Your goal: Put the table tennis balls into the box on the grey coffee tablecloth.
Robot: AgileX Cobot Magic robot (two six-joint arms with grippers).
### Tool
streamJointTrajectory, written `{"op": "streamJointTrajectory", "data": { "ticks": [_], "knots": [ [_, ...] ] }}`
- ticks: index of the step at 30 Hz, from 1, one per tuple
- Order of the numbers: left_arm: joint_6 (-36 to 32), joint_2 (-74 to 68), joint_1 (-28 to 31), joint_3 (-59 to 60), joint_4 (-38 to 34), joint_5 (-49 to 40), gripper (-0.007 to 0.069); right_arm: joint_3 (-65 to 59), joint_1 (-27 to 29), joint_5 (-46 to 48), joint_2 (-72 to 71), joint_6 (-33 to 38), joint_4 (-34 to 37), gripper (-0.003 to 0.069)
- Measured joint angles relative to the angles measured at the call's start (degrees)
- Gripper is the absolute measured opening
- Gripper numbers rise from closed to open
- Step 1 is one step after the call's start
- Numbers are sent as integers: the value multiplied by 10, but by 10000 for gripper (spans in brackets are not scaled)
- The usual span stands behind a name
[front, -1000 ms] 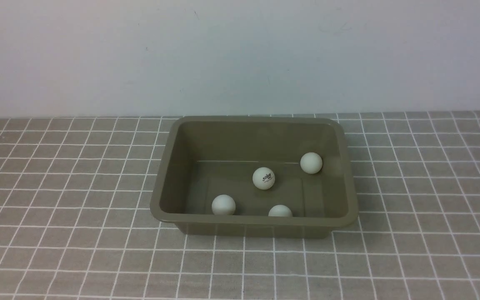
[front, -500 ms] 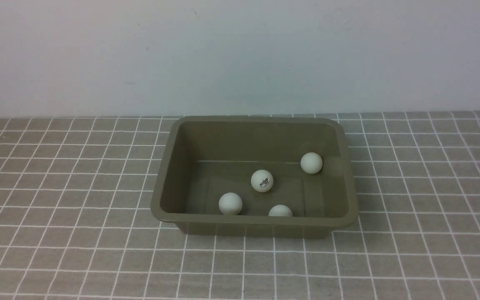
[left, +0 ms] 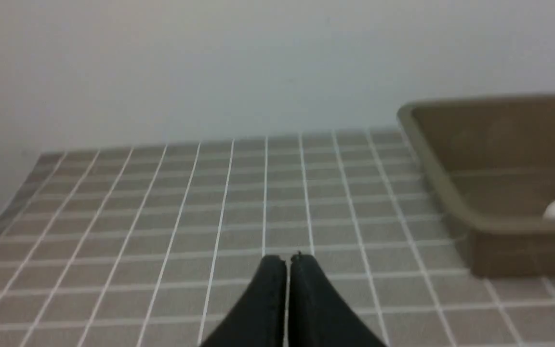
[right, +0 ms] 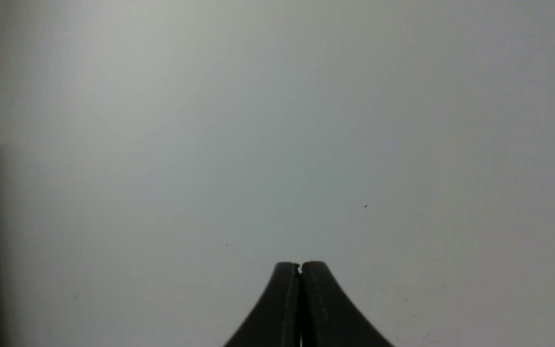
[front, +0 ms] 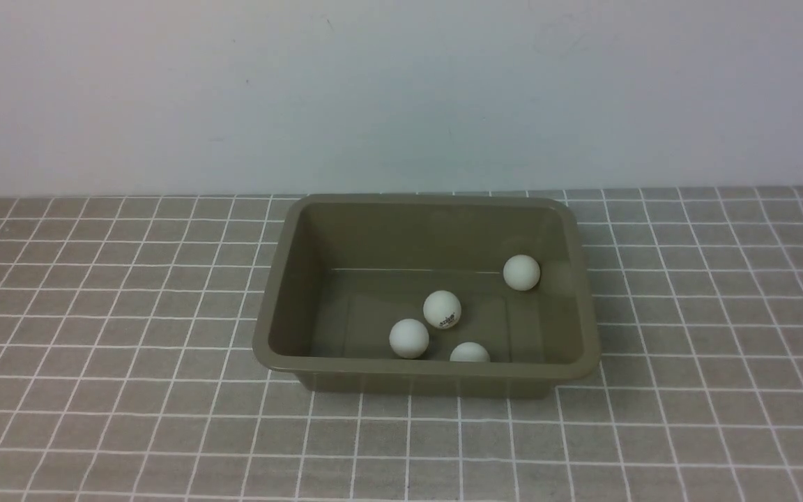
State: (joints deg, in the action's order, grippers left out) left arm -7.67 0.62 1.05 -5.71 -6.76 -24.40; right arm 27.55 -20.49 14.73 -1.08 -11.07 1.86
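All four table tennis balls (front: 442, 309) are contained in the box (front: 280, 279), which is set near the far edge of the grey coffee tablecloth (front: 109, 293). The left gripper (left: 287, 259) and right gripper (right: 300, 265) are clenched with nothing held.

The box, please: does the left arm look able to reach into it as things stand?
Probably yes: the box sits open-topped, and only bare tablecloth lies between it and the shut left gripper.
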Motion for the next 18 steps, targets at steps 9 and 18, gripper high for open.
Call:
{"op": "streamJointTrajectory", "data": {
  "ticks": [9, 18],
  "knots": [
    [5, 0, -6, 70, 10, 22, -5, 0, 0, 4, 0, 0, 0, -13],
    [6, 0, -7, 71, 10, 24, -5, 0, 0, 4, 0, 0, 0, -13]
  ]
}}
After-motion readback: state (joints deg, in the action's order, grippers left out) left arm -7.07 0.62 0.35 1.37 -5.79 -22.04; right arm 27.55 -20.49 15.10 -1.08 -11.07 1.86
